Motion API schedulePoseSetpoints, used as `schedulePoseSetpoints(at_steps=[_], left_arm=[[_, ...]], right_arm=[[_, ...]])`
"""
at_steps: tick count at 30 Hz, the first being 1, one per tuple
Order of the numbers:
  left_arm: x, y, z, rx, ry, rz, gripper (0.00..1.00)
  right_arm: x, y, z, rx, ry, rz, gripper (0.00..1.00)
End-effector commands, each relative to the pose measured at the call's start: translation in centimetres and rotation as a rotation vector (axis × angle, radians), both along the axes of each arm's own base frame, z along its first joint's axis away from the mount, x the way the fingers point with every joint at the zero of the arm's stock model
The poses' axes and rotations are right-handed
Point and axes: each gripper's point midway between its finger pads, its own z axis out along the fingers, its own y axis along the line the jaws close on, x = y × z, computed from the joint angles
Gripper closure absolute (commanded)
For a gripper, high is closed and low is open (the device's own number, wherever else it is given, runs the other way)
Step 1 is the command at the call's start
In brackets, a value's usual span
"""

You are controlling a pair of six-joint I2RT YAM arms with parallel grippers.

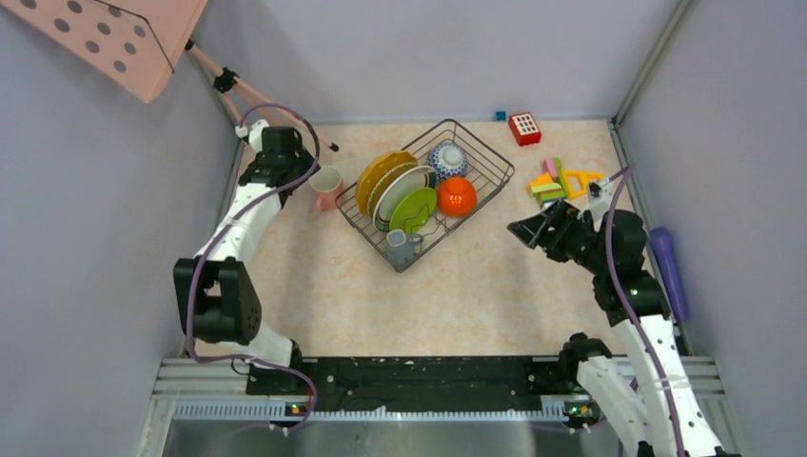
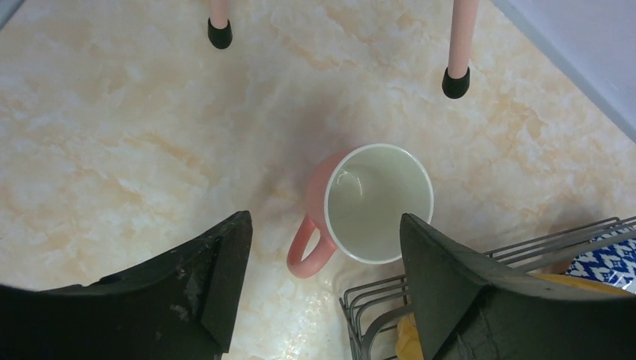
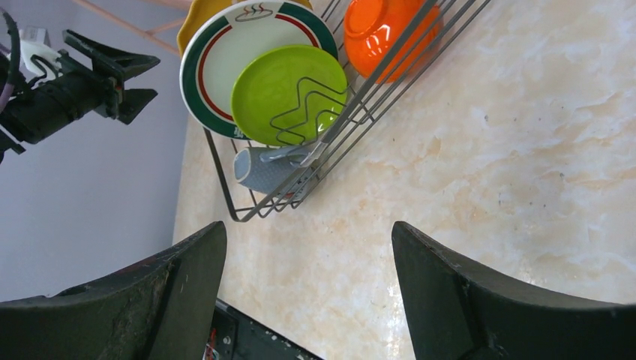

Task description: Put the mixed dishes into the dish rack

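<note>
One pink mug [image 2: 373, 206] upright on table [image 2: 112, 150], just outside dish rack [image 1: 482, 150]

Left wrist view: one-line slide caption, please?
Open left end effector above the upright pink mug, beside the dish rack corner.

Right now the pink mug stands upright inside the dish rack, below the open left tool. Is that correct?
Not quite. The pink mug stands upright on the table, just outside the dish rack, below the open left tool. The left wrist view shows it.

Glossy orange-red bowl [image 1: 456, 196], dark metal wire dish rack [image 1: 482, 169]
</note>
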Motion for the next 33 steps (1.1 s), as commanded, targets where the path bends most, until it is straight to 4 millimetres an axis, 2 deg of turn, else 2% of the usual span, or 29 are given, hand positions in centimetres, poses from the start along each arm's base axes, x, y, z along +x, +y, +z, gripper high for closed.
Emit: schedulePoseSetpoints(at_steps=[1,8,14,15,16,17,18,19,20,24,26,30,33], left_arm=[[1.9,0.0,0.4,-0.029,-0.005,0.007,0.25],[3.2,0.9,-3.9,-0.016,0.072,0.043,0.33],[4.5,0.1,-6.9,-0.05,0.109,0.019,0.39],[4.6,0.0,-7.1,-0.054,0.114,0.013,0.44],[4.7,-0.1,-7.2,-0.054,0.117,0.008,0.53],[4.6,-0.1,-7.2,-0.049,0.123,0.004,0.65],[4.3,0.0,-6.9,-0.044,0.134,0.005,0.84],[4.0,0.4,-6.3,-0.033,0.136,0.027,0.95],[3.6,0.8,-5.5,-0.02,0.129,0.045,0.99],[1.5,2.1,-0.8,0.027,0.032,0.089,1.0],[0.2,1.9,2.2,0.015,-0.043,0.079,1.0],[-2.6,-0.9,7.7,-0.111,-0.225,-0.043,1.0],[-4.9,-3.1,11.0,-0.224,-0.367,-0.127,1.0]], right_arm=[[0.2,0.2,0.7,0.014,-0.039,0.011,0.21],[0.1,0.2,-0.3,0.011,-0.021,0.011,0.21],[0.2,0.2,-0.3,0.016,-0.024,0.011,0.21],[0.2,0.2,-0.2,0.017,-0.024,0.01,0.21],[0.2,0.2,-0.2,0.019,-0.023,0.009,0.21],[0.2,0.2,-0.2,0.02,-0.024,0.011,0.21],[0.2,0.2,-0.2,0.02,-0.023,0.012,0.21],[0.1,0.2,-0.3,0.019,-0.02,0.012,0.21],[0.1,0.2,-0.3,0.018,-0.02,0.012,0.21],[0.0,0.5,-0.4,0.024,-0.022,0.031,0.21],[0.0,0.8,-0.3,0.032,-0.031,0.046,0.21],[-0.3,2.0,0.6,0.059,-0.083,0.133,0.21],[-0.6,3.2,2.0,0.096,-0.156,0.225,0.21]])
